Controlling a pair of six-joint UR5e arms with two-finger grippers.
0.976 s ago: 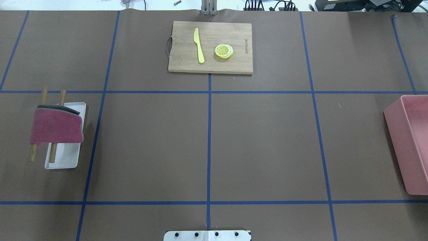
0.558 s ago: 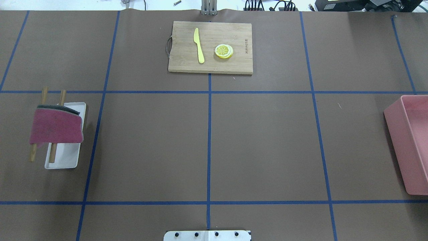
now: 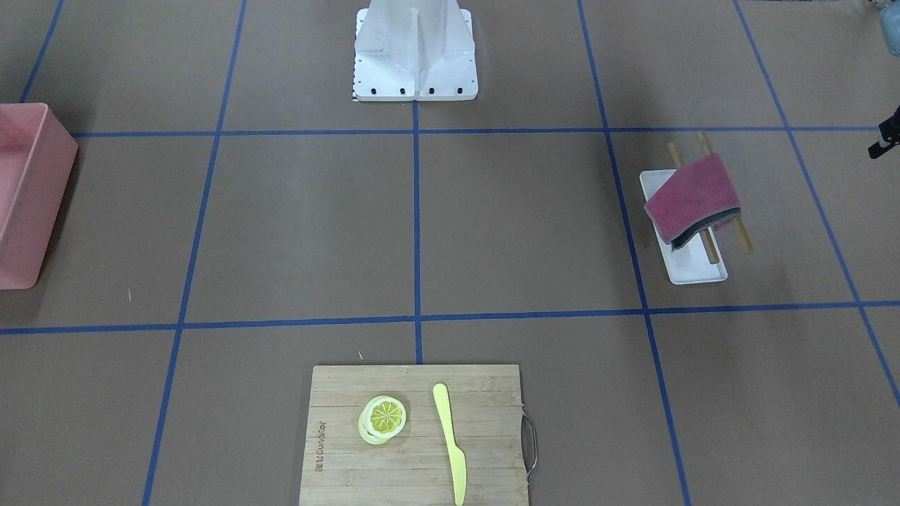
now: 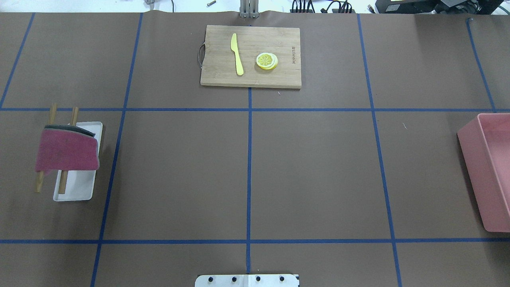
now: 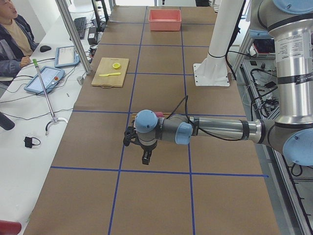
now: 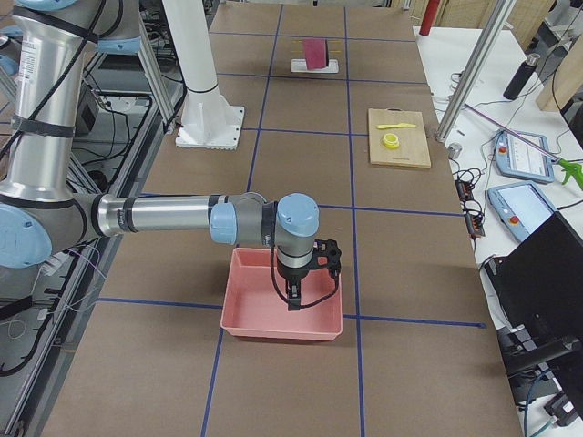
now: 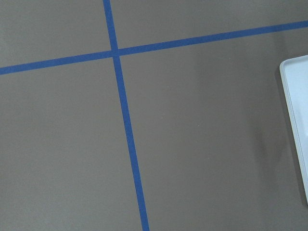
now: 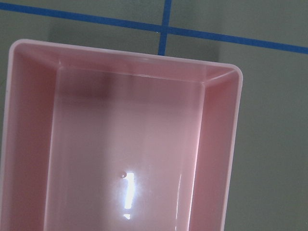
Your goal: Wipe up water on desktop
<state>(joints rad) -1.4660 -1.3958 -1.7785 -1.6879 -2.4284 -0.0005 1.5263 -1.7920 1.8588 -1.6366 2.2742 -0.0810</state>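
The brown desktop [image 4: 318,167] with blue tape lines shows no water that I can make out. A red cloth [image 4: 65,149] hangs over two wooden rods on a white tray [image 4: 75,187] at the left; it also shows in the front-facing view [image 3: 692,193]. My left gripper [image 5: 143,159] hovers over the desktop beside that tray. My right gripper [image 6: 291,296] hangs over the pink tub [image 6: 273,314]. Both grippers show only in the side views, and they are open. The right wrist view shows the tub's inside with a small bump in its floor.
A bamboo cutting board [image 4: 223,75] with a yellow knife [image 4: 237,54] and lemon slices [image 4: 267,61] lies at the far middle. The pink tub [image 4: 488,171] stands at the right edge. The foot plate [image 4: 247,280] of a white post is at the near edge.
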